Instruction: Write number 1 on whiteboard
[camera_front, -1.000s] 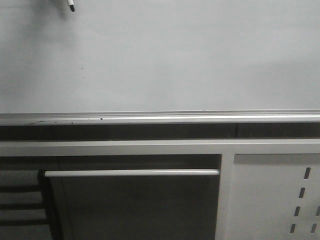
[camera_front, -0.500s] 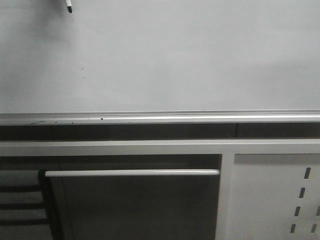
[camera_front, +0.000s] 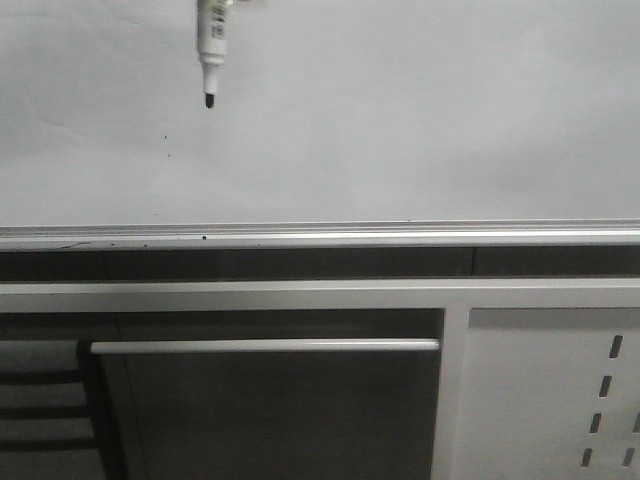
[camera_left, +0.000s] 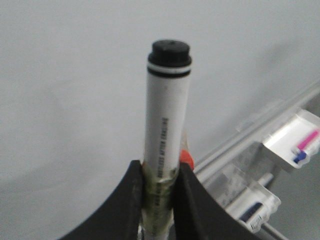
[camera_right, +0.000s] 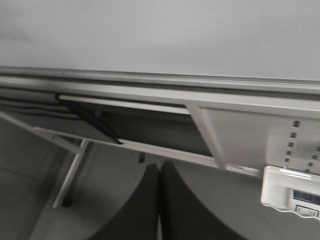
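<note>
The whiteboard (camera_front: 400, 110) fills the upper half of the front view, with its silver rail (camera_front: 320, 236) along the lower edge. No number 1 stroke shows on it, only tiny dark specks. A white marker (camera_front: 211, 50) with a black tip hangs tip-down in front of the board's upper left. Whether the tip touches the board I cannot tell. In the left wrist view my left gripper (camera_left: 159, 167) is shut on the marker (camera_left: 165, 115), facing the whiteboard (camera_left: 65, 75). My right gripper (camera_right: 159, 167) is shut and empty, below the whiteboard (camera_right: 175, 35).
Below the rail stand a grey frame with a horizontal bar (camera_front: 265, 346) and a white perforated panel (camera_front: 550, 390) at the lower right. Clear plastic bins (camera_left: 295, 142) holding markers hang near the rail. A white tray (camera_right: 292, 195) hangs on the panel.
The marker has moved down and to the right along the board, from just its tip showing at the top left edge to more of its body in view.
</note>
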